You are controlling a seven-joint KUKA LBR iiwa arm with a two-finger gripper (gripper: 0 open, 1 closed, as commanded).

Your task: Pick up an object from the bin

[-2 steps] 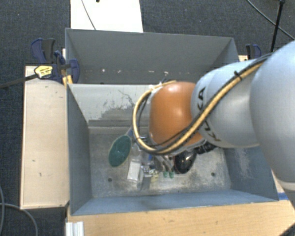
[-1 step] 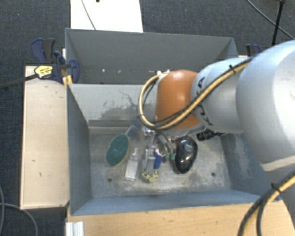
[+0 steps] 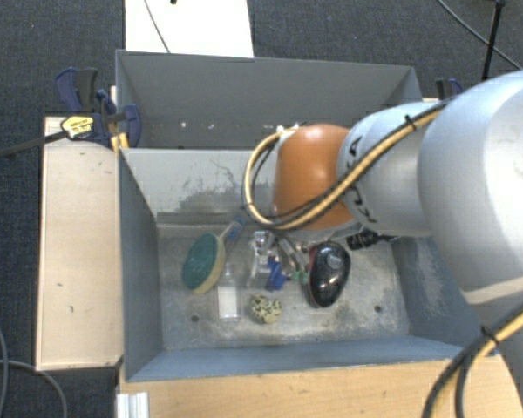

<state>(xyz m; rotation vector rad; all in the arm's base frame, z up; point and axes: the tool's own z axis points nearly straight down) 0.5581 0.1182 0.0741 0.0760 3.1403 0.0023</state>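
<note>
One big grey arm [image 3: 471, 172] is reaching in from the right and covering the right side of the bin [image 3: 139, 259]; an orange cover [image 3: 309, 177] is sitting on its wrist, with a yellow and black cable [image 3: 254, 177] looping round it. Below the cover the gripper [image 3: 266, 259] is pointing down at the middle of the bin floor; whether it is wide, narrow or holding anything I cannot tell, since the wrist is hiding most of it.

A black computer mouse [image 3: 327, 277] is lying just right of the gripper, partly under the arm; a round green scrubber [image 3: 200, 262] is lying tilted to the left, apart from the gripper. A small clear bottle [image 3: 228, 301] is lying near the scrubber's lower right; a speckled lump [image 3: 264, 308] is sitting just right of the bottle, towards the near wall. A small blue piece [image 3: 275, 278] is lying right at the gripper's tip, between the bottle and the mouse; whether the two are touching is unclear.
</note>
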